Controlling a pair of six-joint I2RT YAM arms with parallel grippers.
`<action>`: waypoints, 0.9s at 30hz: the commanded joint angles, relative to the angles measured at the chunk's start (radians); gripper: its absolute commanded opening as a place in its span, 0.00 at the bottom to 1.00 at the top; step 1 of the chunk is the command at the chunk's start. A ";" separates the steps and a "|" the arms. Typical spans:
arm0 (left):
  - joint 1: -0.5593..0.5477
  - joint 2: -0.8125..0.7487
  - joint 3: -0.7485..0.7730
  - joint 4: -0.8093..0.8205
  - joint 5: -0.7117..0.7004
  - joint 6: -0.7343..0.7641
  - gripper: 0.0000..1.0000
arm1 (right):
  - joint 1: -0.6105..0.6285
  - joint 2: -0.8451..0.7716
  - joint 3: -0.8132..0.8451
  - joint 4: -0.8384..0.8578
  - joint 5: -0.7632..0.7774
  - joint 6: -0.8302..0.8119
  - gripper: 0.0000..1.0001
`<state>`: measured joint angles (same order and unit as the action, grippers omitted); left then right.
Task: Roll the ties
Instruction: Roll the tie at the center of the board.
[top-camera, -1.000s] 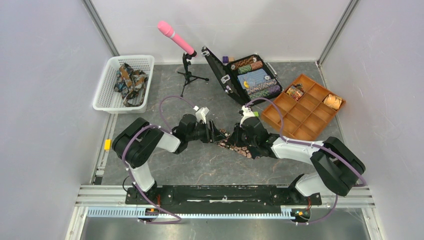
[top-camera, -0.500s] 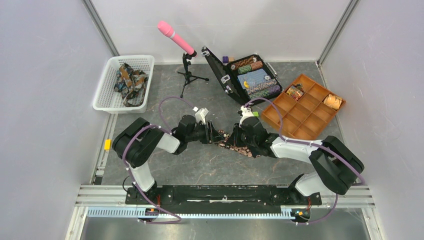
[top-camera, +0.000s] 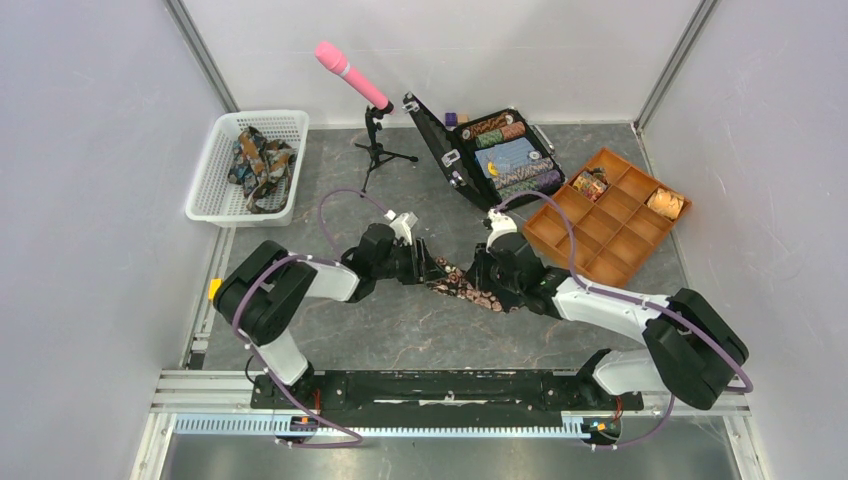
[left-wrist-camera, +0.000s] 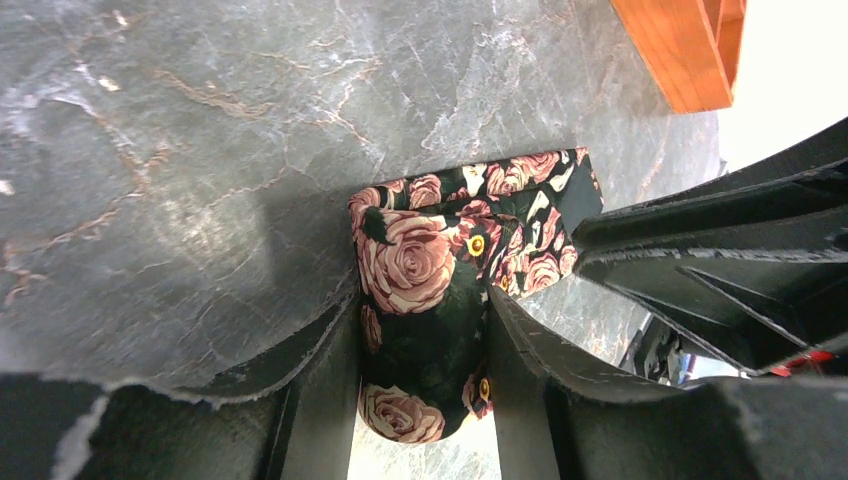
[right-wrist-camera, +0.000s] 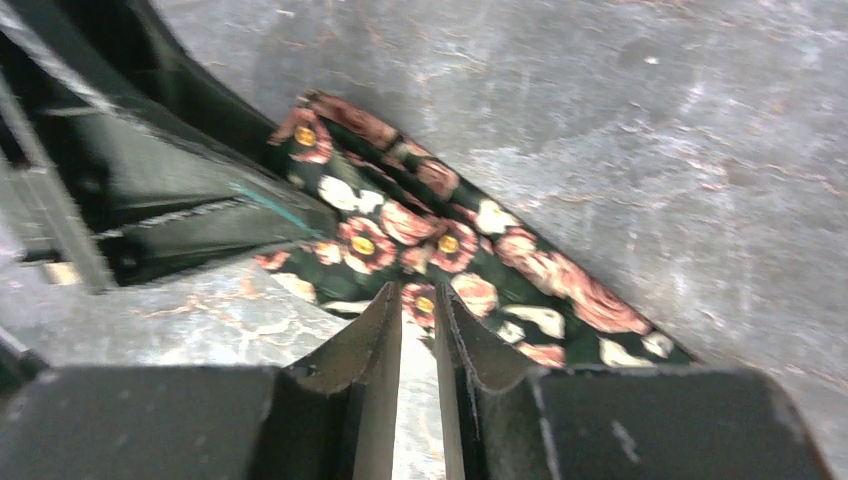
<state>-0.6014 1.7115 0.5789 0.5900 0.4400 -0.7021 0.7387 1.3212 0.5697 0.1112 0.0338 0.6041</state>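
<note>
Counter (top-camera: 400, 330): grey, marbled.
Tie (left-wrist-camera: 410, 260): rose-print, partly rolled.
Left claw (left-wrist-camera: 422, 320): clamped on roll, 9 o'clock end.
Right claw (right-wrist-camera: 418, 295): 3 o'clock; state unclear.

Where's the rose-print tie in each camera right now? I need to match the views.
Top external: the rose-print tie lies at the picture's centre, on the grey marbled table.
Left wrist: lower centre, its rolled end inside the left gripper.
Right wrist: a diagonal strip across the centre, its edge at the right gripper.
Shared landmark: the grey marbled table, in all three views.
</note>
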 joint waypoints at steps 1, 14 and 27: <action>0.000 -0.074 0.046 -0.173 -0.080 0.088 0.52 | -0.014 -0.035 -0.033 -0.065 0.121 -0.055 0.24; 0.000 -0.168 0.095 -0.395 -0.207 0.167 0.52 | -0.027 -0.071 -0.110 -0.088 0.169 -0.078 0.22; -0.001 -0.231 0.120 -0.473 -0.282 0.181 0.52 | -0.027 -0.089 -0.159 -0.062 0.045 -0.067 0.22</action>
<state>-0.6018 1.5131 0.6601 0.1432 0.2001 -0.5667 0.7132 1.2583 0.4313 0.0185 0.1249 0.5362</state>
